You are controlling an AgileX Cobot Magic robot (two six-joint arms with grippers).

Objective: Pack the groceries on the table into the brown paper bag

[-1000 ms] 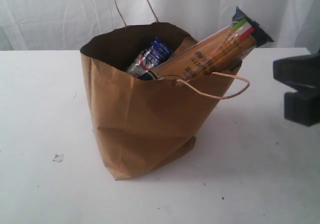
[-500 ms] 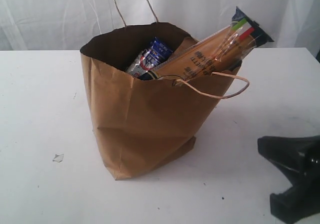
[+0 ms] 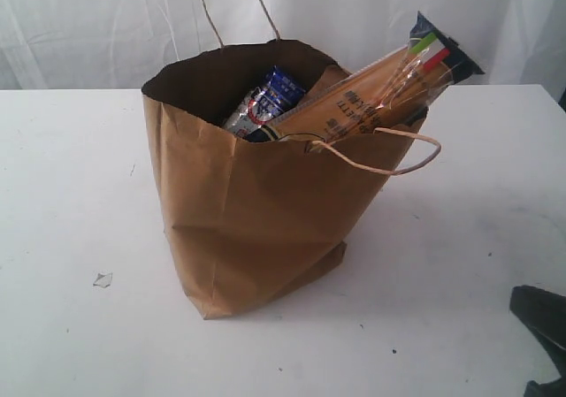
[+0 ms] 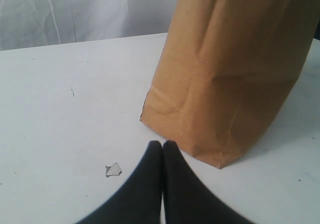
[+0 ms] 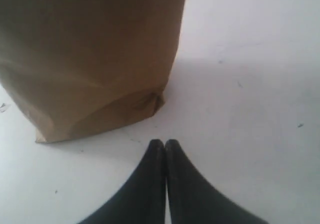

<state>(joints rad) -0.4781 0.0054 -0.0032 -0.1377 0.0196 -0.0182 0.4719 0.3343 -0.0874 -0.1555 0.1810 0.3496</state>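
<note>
Right gripper (image 5: 161, 144) dropped low — spaghetti pack (image 3: 376, 92) print unreadable

One brown paper bag (image 3: 256, 220) with two cord handles (image 3: 389, 173), one long spaghetti pack (image 3: 371, 96), one small blue-white carton (image 3: 270, 101), one torn scrap (image 3: 103, 279), one white table (image 3: 71, 167)

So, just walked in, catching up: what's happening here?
A robot is packing groceries. The brown paper bag stands upright on the table, with the long spaghetti pack sticking out of its top and a blue-white carton inside. The left gripper and right gripper are shut and empty, above the table, clear of the bag.
</note>
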